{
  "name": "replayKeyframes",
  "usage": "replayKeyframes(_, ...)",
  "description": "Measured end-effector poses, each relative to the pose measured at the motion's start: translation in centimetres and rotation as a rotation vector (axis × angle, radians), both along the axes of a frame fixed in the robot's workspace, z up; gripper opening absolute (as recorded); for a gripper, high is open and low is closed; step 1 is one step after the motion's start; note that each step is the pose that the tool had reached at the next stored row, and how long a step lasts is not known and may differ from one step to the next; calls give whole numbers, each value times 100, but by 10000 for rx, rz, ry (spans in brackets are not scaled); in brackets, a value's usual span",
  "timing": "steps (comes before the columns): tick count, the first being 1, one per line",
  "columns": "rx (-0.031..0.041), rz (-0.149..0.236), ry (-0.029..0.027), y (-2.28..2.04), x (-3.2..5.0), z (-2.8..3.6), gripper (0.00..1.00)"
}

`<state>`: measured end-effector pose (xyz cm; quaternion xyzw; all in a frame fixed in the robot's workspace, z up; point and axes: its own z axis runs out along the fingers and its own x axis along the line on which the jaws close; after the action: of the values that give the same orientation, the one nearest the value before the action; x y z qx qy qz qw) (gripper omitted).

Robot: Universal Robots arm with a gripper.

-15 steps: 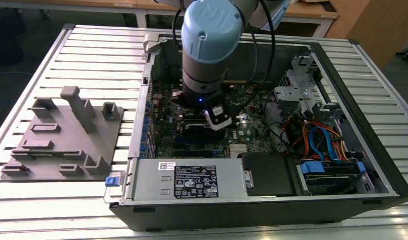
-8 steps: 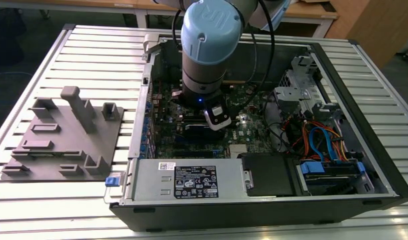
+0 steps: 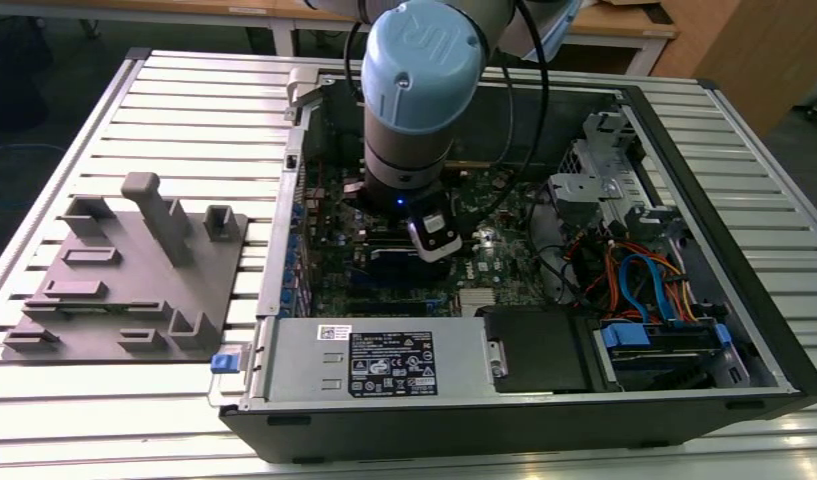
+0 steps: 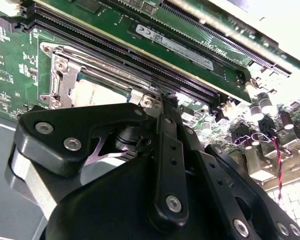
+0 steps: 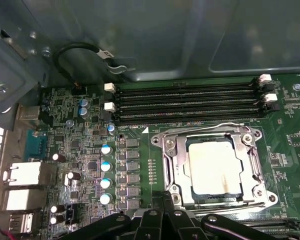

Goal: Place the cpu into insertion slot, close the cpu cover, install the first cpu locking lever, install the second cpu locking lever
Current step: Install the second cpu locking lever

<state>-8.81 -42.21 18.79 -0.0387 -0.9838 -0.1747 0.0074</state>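
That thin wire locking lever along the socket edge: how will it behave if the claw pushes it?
The locking lever is thin bent wire, so probably springy, flexing before it moves. Its round, shiny surface looks apt to slip off a fingertip. It lies along the cpu cover over the cpu, so it likely pivots, not slides.

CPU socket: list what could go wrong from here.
1. The gripper sits right at the socket's edge, with the cover down over the cpu. A slightly off move could scrape the frame or the board.
2. Upright capacitors stand close beside the socket; a sideways sweep might knock them.
3. The memory slots run just past the socket, leaving little room for the arm's links.
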Motion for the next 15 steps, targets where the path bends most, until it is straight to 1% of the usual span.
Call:
replayKeyframes(3,16,0,0,0,-1,-8,10)
replayKeyframes(5,15,-1,1,-1,-2,5,10)
replayKeyframes(9,20,-1,1,0,-4,103,10)
replayKeyframes(12,20,-1,1,0,-6,224,10)
replayKeyframes(13,19,-1,2,0,-8,243,10)
replayKeyframes(15,22,-1,0,0,-7,244,10)
